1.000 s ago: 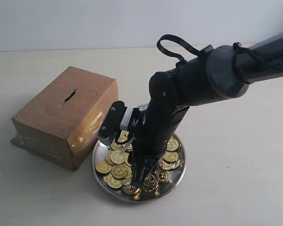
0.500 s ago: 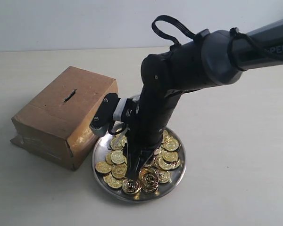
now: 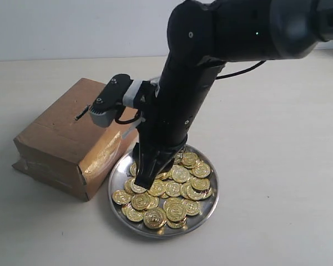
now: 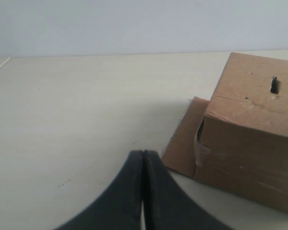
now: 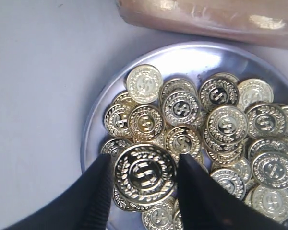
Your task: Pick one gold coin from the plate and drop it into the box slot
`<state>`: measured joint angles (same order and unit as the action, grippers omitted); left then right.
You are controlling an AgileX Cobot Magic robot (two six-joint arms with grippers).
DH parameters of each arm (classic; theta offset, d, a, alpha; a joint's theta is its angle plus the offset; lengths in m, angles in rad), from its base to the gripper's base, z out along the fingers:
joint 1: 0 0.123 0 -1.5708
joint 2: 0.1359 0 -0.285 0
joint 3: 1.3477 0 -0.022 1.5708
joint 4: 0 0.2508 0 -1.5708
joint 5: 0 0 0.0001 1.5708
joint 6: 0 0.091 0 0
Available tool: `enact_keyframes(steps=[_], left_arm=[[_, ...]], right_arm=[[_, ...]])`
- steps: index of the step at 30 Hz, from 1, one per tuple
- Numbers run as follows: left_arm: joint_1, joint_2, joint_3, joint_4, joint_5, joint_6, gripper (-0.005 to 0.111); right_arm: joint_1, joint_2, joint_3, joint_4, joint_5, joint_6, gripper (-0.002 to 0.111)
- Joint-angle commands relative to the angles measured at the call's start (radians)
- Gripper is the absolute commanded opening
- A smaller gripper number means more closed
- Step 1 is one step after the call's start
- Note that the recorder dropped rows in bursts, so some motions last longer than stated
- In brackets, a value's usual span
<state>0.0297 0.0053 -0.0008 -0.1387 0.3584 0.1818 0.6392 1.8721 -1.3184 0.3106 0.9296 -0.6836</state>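
Pale, flat table (image 3: 277, 166) carries two items directly: a brown cardboard box (image 3: 72, 138) at the exterior view's left, and a round metal plate (image 3: 120, 176) just beside it.

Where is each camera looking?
Exterior view: above the table, looking down at box, plate and right arm.
Left wrist view: on the left arm, past the shut left gripper toward the box.
Right wrist view: on the right arm, down past the right gripper gripping a gold coin, onto the plate.
Shared: exterior and left wrist both show the slot.
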Motion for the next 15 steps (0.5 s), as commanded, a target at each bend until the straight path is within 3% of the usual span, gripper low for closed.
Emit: enact_keyframes(steps=[1,3,7,9,12,15], left_arm=[[0.000,-0.005,0.001,0.004,-0.013,-0.002,0.000],[0.000,-0.005,0.001,0.041,-0.044,0.025,0.000],[0.000,-0.005,0.001,-0.384,-0.110,-0.008,0.000],[0.000,-0.005,0.001,-0.473,-0.123,-0.008,0.000],[0.000,-0.005,0.001,-0.776,-0.276,-0.099,0.000],[0.000,-0.005,-0.021,-0.815,-0.209,-0.095,0.000]], right_arm=[[0.000,-0.047,-0.005,0.014,0.044,0.002,0.026],[0.000,-0.069,-0.005,0.039,0.050,0.002,0.026],[0.000,-0.081,-0.005,0.057,0.049,0.002,0.026],[0.000,-0.081,-0.005,0.057,0.049,0.002,0.026],[0.000,-0.081,-0.005,0.057,0.049,0.002,0.026],[0.000,-0.081,-0.005,0.057,0.045,-0.005,0.026]])
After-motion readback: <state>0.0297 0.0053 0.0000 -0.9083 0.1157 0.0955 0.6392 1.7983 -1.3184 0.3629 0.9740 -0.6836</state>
